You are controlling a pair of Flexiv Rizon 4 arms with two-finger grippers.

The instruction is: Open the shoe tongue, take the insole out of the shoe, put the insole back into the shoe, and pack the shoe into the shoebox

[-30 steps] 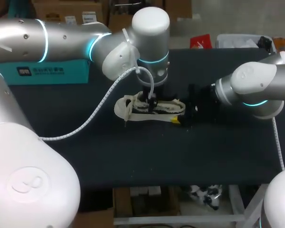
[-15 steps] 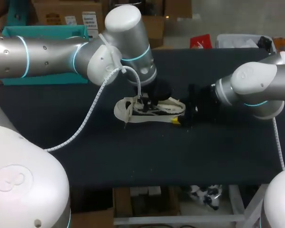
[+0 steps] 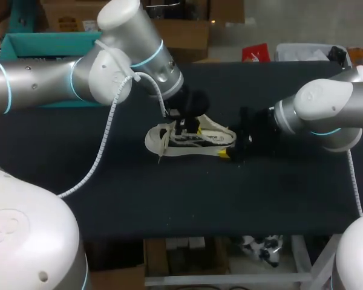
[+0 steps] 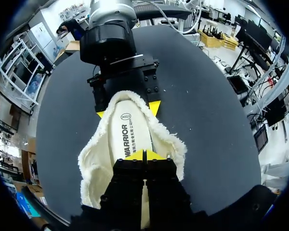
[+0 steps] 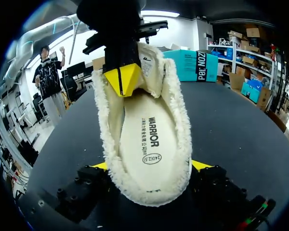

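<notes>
A cream shoe (image 3: 190, 139) with a fuzzy collar lies on the black table (image 3: 187, 199), toe to the left. Its printed insole (image 4: 130, 137) sits inside. My right gripper (image 3: 233, 145) straddles the heel, with one yellow fingertip (image 5: 202, 166) against each side, shut on the shoe. My left gripper (image 4: 145, 155) hangs over the shoe's opening with its tips pressed together and nothing visible between them. In the right wrist view those shut tips (image 5: 123, 79) point down just in front of the raised tongue (image 5: 148, 60).
A teal shoebox (image 3: 45, 45) stands at the back left of the table, partly behind my left arm. A white cable (image 3: 109, 130) hangs from that arm over the table left of the shoe.
My left arm has swung up and to the left, tilting its wrist, while its tips stayed at the shoe's opening. Its fingers have closed. The right arm and shoe have not moved.
</notes>
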